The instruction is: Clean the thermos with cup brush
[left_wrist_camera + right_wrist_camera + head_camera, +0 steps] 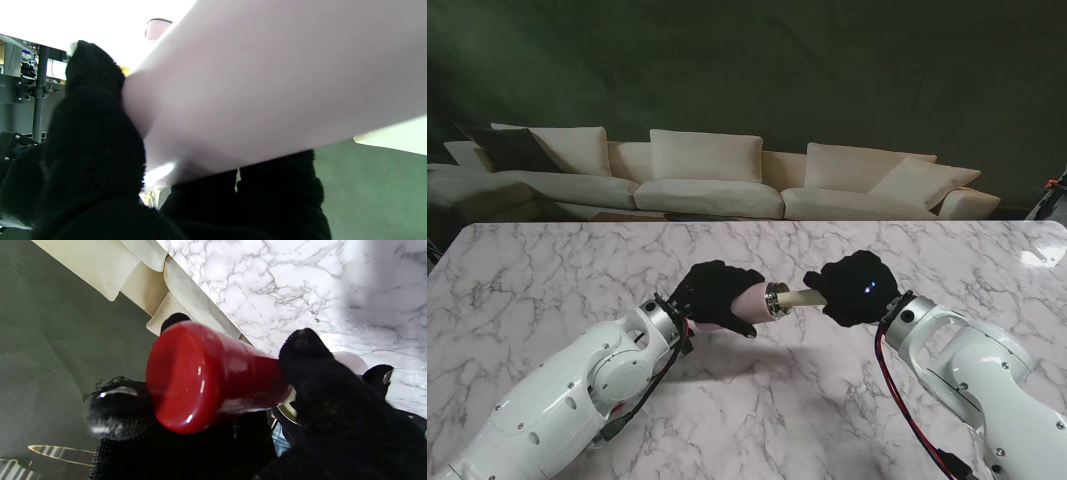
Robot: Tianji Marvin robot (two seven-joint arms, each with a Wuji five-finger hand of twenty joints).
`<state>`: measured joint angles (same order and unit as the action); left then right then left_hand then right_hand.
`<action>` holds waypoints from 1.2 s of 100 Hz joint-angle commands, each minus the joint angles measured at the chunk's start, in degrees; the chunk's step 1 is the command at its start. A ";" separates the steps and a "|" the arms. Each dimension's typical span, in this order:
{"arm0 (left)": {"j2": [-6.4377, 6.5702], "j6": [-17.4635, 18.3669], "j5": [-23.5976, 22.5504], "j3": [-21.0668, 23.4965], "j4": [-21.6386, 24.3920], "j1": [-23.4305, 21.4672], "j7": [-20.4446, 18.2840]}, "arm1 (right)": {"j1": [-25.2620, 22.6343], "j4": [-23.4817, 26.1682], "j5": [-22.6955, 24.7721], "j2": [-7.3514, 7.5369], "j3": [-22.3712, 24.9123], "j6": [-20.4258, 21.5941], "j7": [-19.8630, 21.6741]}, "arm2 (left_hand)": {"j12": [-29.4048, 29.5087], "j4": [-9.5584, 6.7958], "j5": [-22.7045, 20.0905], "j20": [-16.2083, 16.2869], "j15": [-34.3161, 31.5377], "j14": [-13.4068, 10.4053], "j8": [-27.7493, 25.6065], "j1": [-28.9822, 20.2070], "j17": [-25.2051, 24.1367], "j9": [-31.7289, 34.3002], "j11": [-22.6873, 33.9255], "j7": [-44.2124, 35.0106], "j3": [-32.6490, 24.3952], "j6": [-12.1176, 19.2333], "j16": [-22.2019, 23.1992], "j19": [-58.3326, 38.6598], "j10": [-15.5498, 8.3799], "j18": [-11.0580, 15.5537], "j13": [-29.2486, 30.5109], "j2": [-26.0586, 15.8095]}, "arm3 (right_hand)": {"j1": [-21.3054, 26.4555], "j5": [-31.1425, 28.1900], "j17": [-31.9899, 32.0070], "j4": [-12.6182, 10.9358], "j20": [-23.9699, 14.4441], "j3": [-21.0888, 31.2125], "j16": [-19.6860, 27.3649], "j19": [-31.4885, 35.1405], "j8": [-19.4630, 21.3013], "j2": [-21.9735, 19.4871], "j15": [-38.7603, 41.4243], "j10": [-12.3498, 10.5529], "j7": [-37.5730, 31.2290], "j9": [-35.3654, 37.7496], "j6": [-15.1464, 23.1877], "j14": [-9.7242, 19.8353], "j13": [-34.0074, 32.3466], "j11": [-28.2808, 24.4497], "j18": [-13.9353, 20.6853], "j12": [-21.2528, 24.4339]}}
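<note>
Setting: a living-room-style space used as a robot test area. A long cream sectional sofa [717,180] with loose cushions, one dark [515,148], stands against a dark green wall [827,70] beyond a white marble-patterned table [547,280]. The left wrist view shows a metal equipment rack [30,80] carrying cables.

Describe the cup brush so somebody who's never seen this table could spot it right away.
Over the middle of the marble table, two black-gloved hands meet. The right hand holds the cup brush, its pale end at the mouth of the pink thermos; its glossy red handle sets it apart.
</note>
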<state>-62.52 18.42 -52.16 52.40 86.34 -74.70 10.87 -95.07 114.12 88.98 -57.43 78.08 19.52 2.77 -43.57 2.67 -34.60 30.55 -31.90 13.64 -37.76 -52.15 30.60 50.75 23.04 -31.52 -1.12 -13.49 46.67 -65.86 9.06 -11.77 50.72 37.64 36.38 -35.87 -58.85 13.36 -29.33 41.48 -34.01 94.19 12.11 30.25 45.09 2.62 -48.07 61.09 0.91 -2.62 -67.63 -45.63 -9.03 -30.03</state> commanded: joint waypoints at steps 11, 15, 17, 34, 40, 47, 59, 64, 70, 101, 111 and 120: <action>-0.29 0.53 0.47 -1.14 0.62 0.58 -1.11 | 2.49 -0.81 0.55 0.21 -1.36 1.44 0.81 | -1.58 -3.05 -6.60 1.22 -9.10 -6.58 -1.27 -18.87 1.42 2.03 2.75 -7.51 -28.79 11.10 3.68 -2.52 -5.92 4.43 4.23 -23.92 | 11.78 -5.50 -3.48 -1.09 -0.33 9.58 -3.23 7.15 -0.42 -7.62 14.29 -1.49 -6.02 2.22 7.78 2.96 -8.20 -3.55 7.72 -3.11; -0.31 0.46 0.54 -1.28 0.60 0.64 -1.14 | 3.02 -1.10 0.29 0.23 -1.92 1.62 1.18 | -1.60 -3.04 -6.56 1.24 -9.10 -6.61 -1.26 -18.84 1.41 2.04 2.77 -7.51 -28.76 11.15 3.68 -2.52 -5.96 4.46 4.17 -23.94 | 11.83 -5.52 -3.64 -1.11 -0.25 9.62 -3.33 7.60 -0.42 -7.63 15.04 -1.43 -5.99 2.21 7.58 3.01 -8.14 -3.64 7.91 -3.38; -0.32 0.42 0.57 -1.35 0.58 0.67 -1.14 | 3.29 -1.27 0.21 0.25 -2.21 1.71 1.33 | -1.60 -3.05 -6.56 1.24 -9.11 -6.61 -1.26 -18.85 1.39 2.03 2.77 -7.51 -28.77 11.12 3.68 -2.52 -5.97 4.47 4.17 -23.97 | 11.84 -5.56 -3.71 -1.11 -0.22 9.62 -3.35 7.74 -0.42 -7.68 15.25 -1.42 -5.98 2.27 7.53 3.05 -8.16 -3.70 7.97 -3.47; -0.42 0.21 0.86 -1.90 0.51 0.86 -1.07 | 5.41 -3.16 -0.75 0.34 -4.92 1.71 2.64 | -1.65 -3.07 -6.57 1.32 -9.17 -6.65 -1.26 -18.88 1.36 2.03 2.82 -7.58 -28.73 11.12 3.72 -2.58 -5.95 4.43 4.12 -23.97 | 12.03 -5.60 -4.14 -1.08 0.15 9.65 -3.27 8.45 -0.72 -7.79 16.52 -1.04 -5.73 2.55 6.08 2.93 -8.09 -3.60 7.94 -3.70; -0.41 0.22 0.84 -1.97 0.53 0.90 -1.11 | 5.85 -3.60 -0.80 0.38 -5.48 1.69 2.83 | -1.64 -3.09 -6.53 1.35 -9.21 -6.63 -1.25 -18.87 1.35 2.01 2.81 -7.58 -28.73 11.09 3.72 -2.59 -5.96 4.40 4.16 -23.99 | 12.00 -5.47 -4.31 -1.03 0.25 9.65 -3.24 8.53 -0.88 -7.86 16.74 -1.02 -5.59 2.63 5.76 3.01 -8.10 -3.43 7.80 -3.61; -0.38 0.21 0.84 -1.86 0.57 0.85 -1.27 | 5.92 -3.66 -0.77 0.38 -5.55 1.60 2.73 | -1.66 -3.09 -6.53 1.37 -9.22 -6.65 -1.25 -18.87 1.37 2.01 2.82 -7.59 -28.71 11.11 3.72 -2.61 -5.97 4.39 4.16 -23.97 | 11.98 -5.45 -4.39 -1.00 0.35 9.65 -3.20 8.55 -0.99 -7.94 16.89 -1.00 -5.53 2.73 5.50 2.99 -8.06 -3.30 7.69 -3.52; -0.28 0.08 0.64 -1.33 0.56 0.58 -1.40 | 4.85 -2.65 -0.54 0.28 -4.27 1.30 2.13 | -1.66 -3.13 -6.57 1.41 -9.28 -6.64 -1.24 -18.88 1.36 2.05 2.83 -7.62 -28.75 11.09 3.74 -2.66 -5.92 4.36 4.18 -23.94 | 12.00 -5.24 -4.37 -0.95 0.53 9.60 -3.08 8.60 -1.23 -8.01 17.06 -0.82 -5.39 2.67 4.95 2.89 -8.02 -3.02 7.52 -3.31; -0.25 0.04 0.55 -1.07 0.57 0.45 -1.41 | 4.17 -2.09 -0.28 0.24 -3.53 1.17 1.69 | -1.66 -3.13 -6.59 1.42 -9.28 -6.58 -1.23 -18.87 1.35 2.03 2.83 -7.62 -28.75 11.06 3.74 -2.66 -5.93 4.36 4.16 -23.95 | 11.95 -5.06 -4.37 -0.92 0.60 9.51 -2.97 8.63 -1.41 -8.09 17.00 -0.74 -5.27 2.56 4.66 2.79 -7.93 -2.79 7.48 -3.14; -0.22 0.03 0.44 -0.78 0.62 0.29 -1.38 | 3.37 -1.42 0.08 0.20 -2.69 1.00 1.19 | -1.65 -3.15 -6.60 1.43 -9.31 -6.56 -1.21 -18.87 1.36 2.06 2.83 -7.61 -28.77 11.05 3.75 -2.67 -5.92 4.39 4.17 -23.98 | 11.72 -4.72 -4.29 -0.92 0.71 9.25 -2.78 8.63 -1.64 -8.25 16.85 -0.61 -5.14 2.55 4.26 2.60 -7.92 -2.43 7.41 -2.79; -0.25 0.22 0.39 -0.97 0.84 0.44 -1.30 | 3.58 -1.68 -1.36 -0.09 -3.36 -0.70 2.26 | -1.66 -3.18 -6.57 1.48 -9.29 -6.58 -1.20 -18.85 1.31 2.02 2.82 -7.60 -28.76 11.07 3.71 -2.68 -5.84 4.38 4.10 -23.94 | 11.17 -2.15 -6.74 -1.71 1.16 5.37 -3.87 11.11 -4.06 -10.20 22.01 -0.50 -5.82 4.97 1.56 2.65 -8.05 -4.42 7.25 -2.30; -0.30 0.20 0.59 -1.39 0.86 0.60 -1.38 | 5.03 -3.06 -1.80 -0.02 -5.09 -0.80 2.49 | -1.67 -3.19 -6.55 1.49 -9.32 -6.55 -1.20 -18.87 1.33 2.04 2.84 -7.61 -28.77 11.06 3.72 -2.68 -5.90 4.36 4.12 -23.96 | 11.06 -2.06 -7.56 -1.67 1.39 5.75 -4.02 11.64 -4.41 -10.19 23.26 -0.41 -5.68 5.28 0.80 2.98 -8.13 -4.62 7.74 -2.28; -0.30 0.09 0.69 -1.50 0.85 0.63 -1.50 | 5.66 -3.53 -2.19 -0.02 -5.80 -0.89 2.82 | -1.67 -3.21 -6.53 1.49 -9.34 -6.57 -1.20 -18.87 1.29 2.02 2.84 -7.62 -28.76 11.07 3.72 -2.65 -5.85 4.37 4.11 -23.97 | 10.92 -2.05 -7.87 -1.60 1.52 5.95 -4.03 11.76 -4.57 -10.15 23.70 -0.34 -5.65 5.41 0.66 3.12 -8.11 -4.68 7.92 -2.25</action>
<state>-62.52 18.35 -51.67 51.24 86.70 -74.21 10.22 -89.65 110.95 86.82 -57.24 72.21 18.90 5.43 -43.58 2.67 -34.60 30.67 -31.90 13.58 -37.76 -52.15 30.61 50.75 23.04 -31.52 -1.12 -13.51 46.67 -65.86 9.06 -11.77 50.72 37.61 36.39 -37.21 -63.64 13.30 -29.03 40.86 -37.01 100.28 9.13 27.73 61.75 1.33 -51.65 64.71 0.57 -1.97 -70.41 -48.32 -8.33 -32.15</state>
